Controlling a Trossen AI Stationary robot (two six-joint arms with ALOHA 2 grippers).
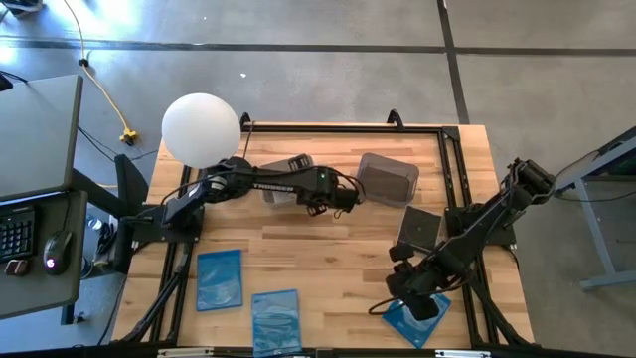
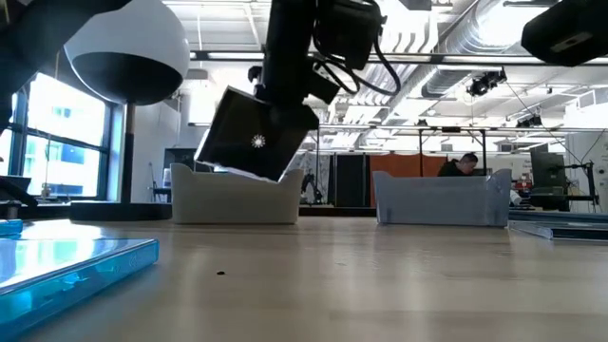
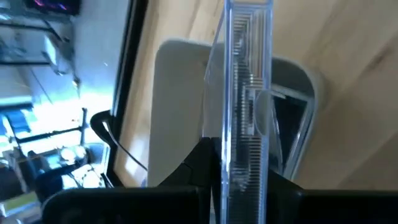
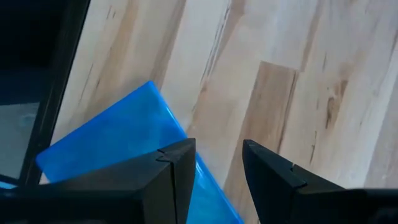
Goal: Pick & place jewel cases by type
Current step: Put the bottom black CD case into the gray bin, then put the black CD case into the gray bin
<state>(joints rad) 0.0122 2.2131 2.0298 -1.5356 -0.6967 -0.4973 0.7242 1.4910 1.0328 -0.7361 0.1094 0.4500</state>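
Note:
A black jewel case [image 2: 252, 142] with a clear spine [image 3: 245, 93] hangs tilted over the left grey tub [image 2: 233, 199], with my left gripper [image 3: 245, 155] shut on it near the table's far middle [image 1: 318, 194]. Another black case [image 1: 419, 229] lies flat beside the right tub [image 1: 388, 179]. Two blue cases [image 1: 219, 278] [image 1: 275, 320] lie flat near the front left. A third blue case [image 4: 112, 143] lies at the front right, below my right gripper [image 4: 217, 158], whose fingers stand a little apart above it with its edge and wood showing between them. My left gripper pinches the black case between its two fingers, one on each flat face, at the case's upper edge [image 2: 285, 114]. The fingers slant down from above. The case hangs tilted below them, its lower edge level with the left tub's rim.
A white globe on a stand [image 1: 202, 129] rises at the far left corner. A black frame [image 1: 452, 159] runs along the far and right edges. Bare wood lies in the table's middle [image 1: 328, 259]. A person sits in the room far behind the table [image 2: 465, 166].

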